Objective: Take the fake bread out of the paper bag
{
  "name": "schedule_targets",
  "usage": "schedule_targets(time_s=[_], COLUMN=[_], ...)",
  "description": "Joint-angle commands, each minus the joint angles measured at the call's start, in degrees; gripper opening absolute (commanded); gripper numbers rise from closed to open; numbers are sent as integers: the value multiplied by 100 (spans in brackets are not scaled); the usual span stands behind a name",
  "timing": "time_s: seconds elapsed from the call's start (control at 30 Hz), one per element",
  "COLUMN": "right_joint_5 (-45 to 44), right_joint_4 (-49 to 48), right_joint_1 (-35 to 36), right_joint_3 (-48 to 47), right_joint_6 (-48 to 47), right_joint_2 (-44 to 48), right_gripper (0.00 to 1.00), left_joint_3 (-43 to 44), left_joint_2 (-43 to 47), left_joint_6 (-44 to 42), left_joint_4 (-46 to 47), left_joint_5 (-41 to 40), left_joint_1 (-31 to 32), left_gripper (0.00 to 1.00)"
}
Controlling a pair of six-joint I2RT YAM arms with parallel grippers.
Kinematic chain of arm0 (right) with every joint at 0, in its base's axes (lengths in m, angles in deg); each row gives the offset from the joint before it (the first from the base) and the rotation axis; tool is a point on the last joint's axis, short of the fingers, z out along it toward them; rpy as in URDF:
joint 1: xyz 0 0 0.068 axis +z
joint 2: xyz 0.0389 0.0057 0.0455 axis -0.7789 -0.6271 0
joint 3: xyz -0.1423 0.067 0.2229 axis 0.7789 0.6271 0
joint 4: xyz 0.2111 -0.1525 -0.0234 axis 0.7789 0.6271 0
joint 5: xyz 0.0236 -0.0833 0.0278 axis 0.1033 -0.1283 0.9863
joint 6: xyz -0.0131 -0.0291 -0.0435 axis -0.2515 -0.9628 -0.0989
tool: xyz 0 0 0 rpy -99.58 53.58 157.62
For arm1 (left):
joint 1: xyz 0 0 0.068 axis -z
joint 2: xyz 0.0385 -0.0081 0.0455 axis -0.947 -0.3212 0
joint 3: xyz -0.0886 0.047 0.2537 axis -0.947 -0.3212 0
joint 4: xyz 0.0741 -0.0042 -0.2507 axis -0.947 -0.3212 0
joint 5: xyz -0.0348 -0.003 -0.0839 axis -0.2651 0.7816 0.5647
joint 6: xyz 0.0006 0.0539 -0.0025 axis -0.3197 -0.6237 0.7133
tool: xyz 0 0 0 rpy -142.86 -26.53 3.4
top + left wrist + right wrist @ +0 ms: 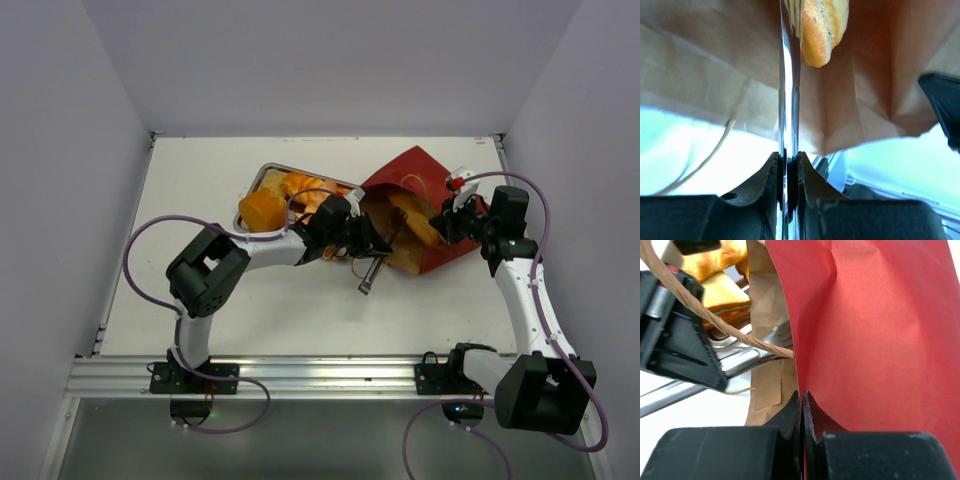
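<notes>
Top external: bag down on its side, bread showing in its mouth

The paper bag [412, 168] lies on the table [200, 180], red outside up, brown mouth facing the left arm. One golden piece of the fake bread [415, 222] sits inside that mouth. More orange pieces are piled on the metal tray [268, 172] just beside the bag, with a round loaf [262, 210] at the tray's near corner.

Left wrist view: the left gripper [789, 157] has its jaws pinched on a thin metal utensil [789, 100], seen edge-on. The utensil's tip reaches into the brown interior, right beside the bread.

Right wrist view: the right gripper [802, 396] has its jaws pressed together on the bag's red edge. A string handle [715, 320] runs across in front of it.
</notes>
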Motion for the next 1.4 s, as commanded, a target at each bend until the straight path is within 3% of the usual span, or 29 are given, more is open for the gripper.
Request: schedule_targets(time_s=[0.0,0.57,1.1,1.37], right_joint_5=[95,-45,-45,-45], right_joint_4=[-175,-289,-333,-342], right_joint_1=[-22,-92,-136,-154], right_joint_3=[2,46,89,107], right_joint_6=[93,190,225,225], right_joint_2=[140,210,245,263], right_gripper=[0,0,0,0], left_joint_3=[-190,-1367,-2571,-3047], left_joint_2=[676,2117,3585,4956], left_joint_6=[-477,-1172,-1067,-1198], left_joint_4=[-16,-702,-773,-1386], left_joint_5=[-114,-492,-193,-447], left_joint_1=[-51,-60,-51,-130], left_gripper=[0,0,0,0])
